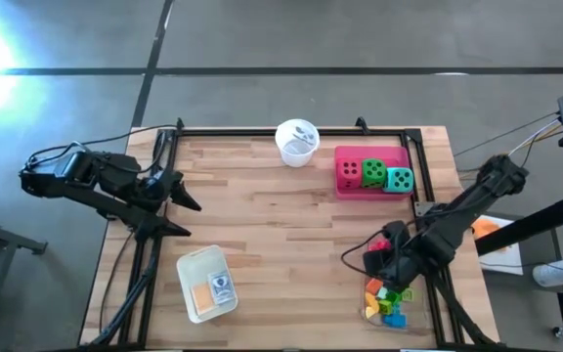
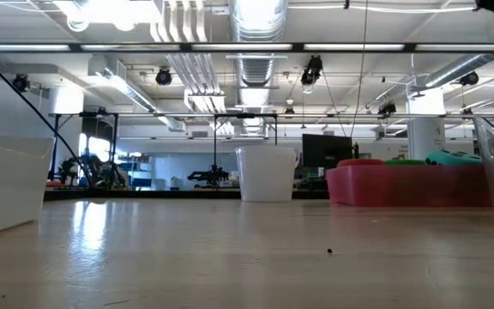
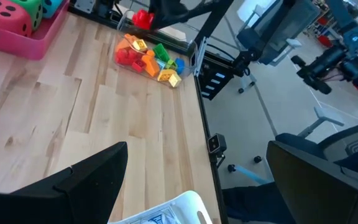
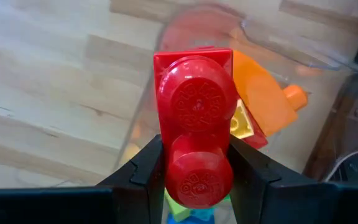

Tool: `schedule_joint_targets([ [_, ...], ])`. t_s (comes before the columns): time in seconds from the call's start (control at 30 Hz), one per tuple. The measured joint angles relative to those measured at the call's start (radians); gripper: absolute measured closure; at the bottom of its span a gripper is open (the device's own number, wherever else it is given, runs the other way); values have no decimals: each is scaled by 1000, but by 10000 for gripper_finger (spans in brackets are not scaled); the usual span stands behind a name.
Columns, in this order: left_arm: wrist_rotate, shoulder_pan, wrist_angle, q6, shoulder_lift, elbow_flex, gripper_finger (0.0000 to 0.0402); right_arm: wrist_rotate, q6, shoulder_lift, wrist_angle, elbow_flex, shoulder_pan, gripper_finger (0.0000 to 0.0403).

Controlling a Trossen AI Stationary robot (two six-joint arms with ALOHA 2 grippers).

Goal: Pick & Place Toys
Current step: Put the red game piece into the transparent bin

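Red plastic fills the right wrist view: a two-stud red brick [image 4: 194,134] sits pinched between the two dark fingers [image 4: 143,171] of the right hand [image 1: 384,256], its jaws closed partway against the brick's sides. From above, that hand hangs over the wooden surface [image 1: 281,210] at about 4 o'clock, just above the clear tray [image 1: 387,303] holding the heap of small bricks [image 1: 387,298] in red, orange, yellow, green and blue. Orange and yellow pieces show right behind the held brick in the wrist view.

At about 1 o'clock on the surface, the pink tray [image 1: 348,186] carries three dotted dice side by side: red [image 1: 349,172], green [image 1: 373,172] and teal [image 1: 399,180]. A white cup [image 1: 296,142] stands beside that tray at 12 o'clock. At about 7 o'clock lies a white tray [image 1: 206,284] with flat cards [image 1: 213,288] in it, one orange, one printed.

The left hand [image 1: 176,205] waits at the 9 o'clock edge of the surface, its fingers spread wide apart with nothing between them, well apart from every toy.
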State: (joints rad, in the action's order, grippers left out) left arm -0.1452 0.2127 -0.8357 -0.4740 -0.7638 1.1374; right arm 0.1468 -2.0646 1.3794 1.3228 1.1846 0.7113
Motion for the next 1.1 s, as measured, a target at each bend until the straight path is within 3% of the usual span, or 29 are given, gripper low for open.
schedule_joint_targets([
  [0.2,0,0,0,2,2,0,14,-78,61,-32,-148,-147,0,284],
  [0.43,0,0,0,2,2,0,14,-88,31,-41,-298,-278,-7,284],
  [1.1,86,0,0,2,-28,0,14,-96,89,-42,-361,-343,-86,284],
])
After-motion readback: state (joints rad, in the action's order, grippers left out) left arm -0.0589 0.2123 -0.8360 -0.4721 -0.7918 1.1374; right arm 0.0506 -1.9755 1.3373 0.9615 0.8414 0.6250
